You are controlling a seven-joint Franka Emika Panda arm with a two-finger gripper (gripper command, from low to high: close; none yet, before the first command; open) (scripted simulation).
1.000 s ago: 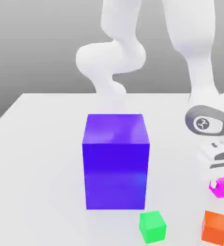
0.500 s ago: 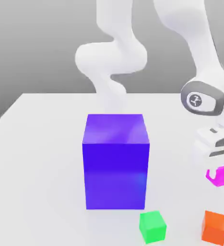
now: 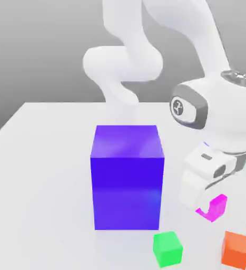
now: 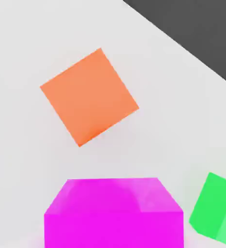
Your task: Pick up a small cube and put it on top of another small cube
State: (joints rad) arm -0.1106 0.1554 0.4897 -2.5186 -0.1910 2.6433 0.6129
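Note:
My gripper [image 3: 210, 206] is shut on a small magenta cube [image 3: 214, 208] and holds it in the air, tilted, to the exterior view's right of the big blue block. The same magenta cube [image 4: 113, 213] sits close under the hand camera. A small orange cube [image 3: 235, 248] rests on the white table below and to the exterior view's right of the held cube; the orange cube [image 4: 89, 96] lies on the table beyond the magenta one in the hand view. A small green cube [image 3: 167, 248] sits near the table's front, and the green cube [image 4: 216, 208] shows beside the magenta one.
A large blue block [image 3: 128, 175] stands in the middle of the white table [image 3: 35, 174], taller than the small cubes. The arm's white links [image 3: 125, 63] rise behind it. The dark area past the table edge [image 4: 182, 43] shows in the hand view.
The gripper has lifted the magenta cube off the table, then swung it toward the exterior view's left and lower again, closer to the green and orange cubes. The wrist has turned.

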